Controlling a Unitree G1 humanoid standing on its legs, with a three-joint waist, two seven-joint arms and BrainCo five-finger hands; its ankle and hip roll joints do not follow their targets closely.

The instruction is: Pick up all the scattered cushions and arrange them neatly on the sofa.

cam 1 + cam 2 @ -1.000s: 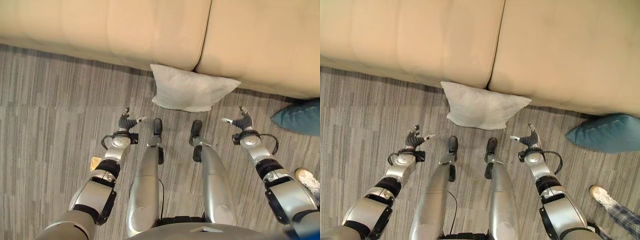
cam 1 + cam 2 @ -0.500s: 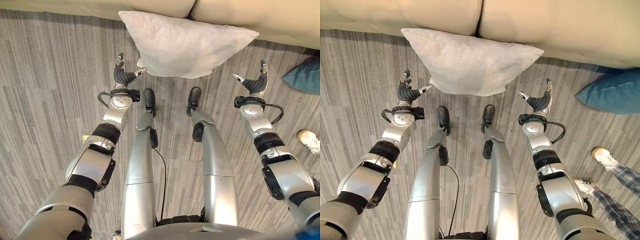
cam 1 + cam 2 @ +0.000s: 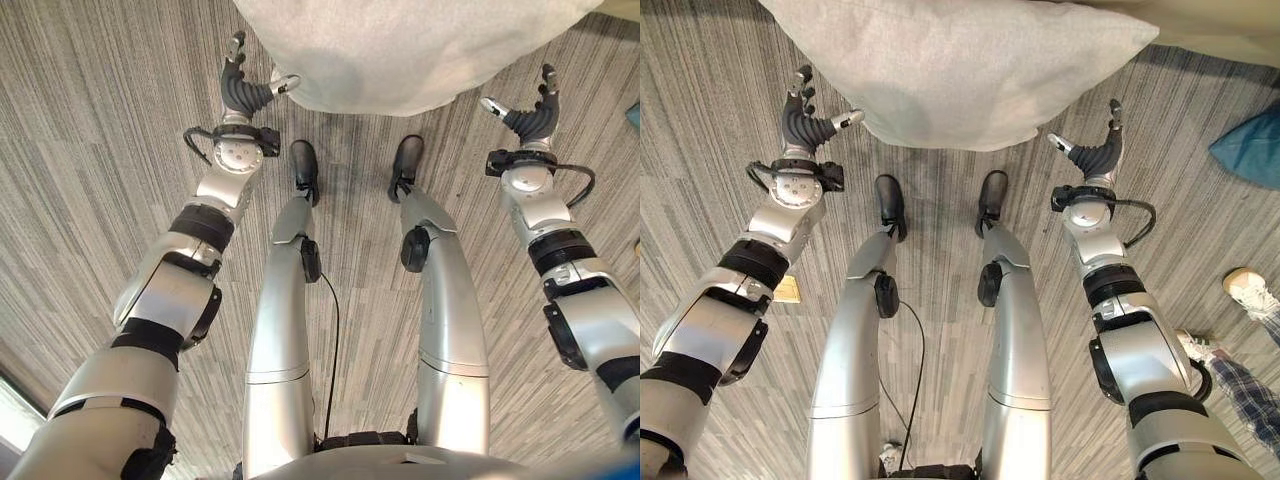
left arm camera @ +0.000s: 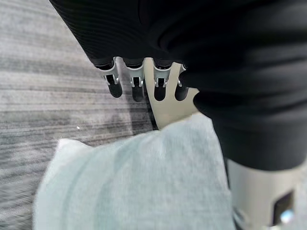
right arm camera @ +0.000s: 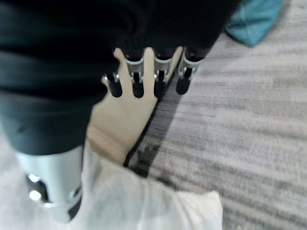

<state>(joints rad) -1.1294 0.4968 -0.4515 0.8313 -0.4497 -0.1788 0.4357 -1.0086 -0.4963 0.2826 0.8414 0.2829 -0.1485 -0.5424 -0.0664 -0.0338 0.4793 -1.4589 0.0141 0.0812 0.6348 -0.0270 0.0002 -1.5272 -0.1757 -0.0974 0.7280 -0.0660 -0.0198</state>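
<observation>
cushion, pale grey (image 3: pixel 960 70), lies on the floor (image 3: pixel 90 200) against the sofa (image 5: pixel 125 117), nearer to me than a second ago. my left hand (image 3: pixel 805 118) and right hand (image 3: pixel 1095 152), both released, now flank it, ready to lift. teal cushion (image 3: pixel 1252 148) waits rightward. no containers here.

Left robot hand (image 3: pixel 243 93) and right robot hand (image 3: pixel 1098 160) spread, fingers straight.

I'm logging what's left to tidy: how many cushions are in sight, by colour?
Pale grey-white square fabric cushion: 1
Teal fabric cushion, partly cut off at the edge: 1
Total: 2
</observation>
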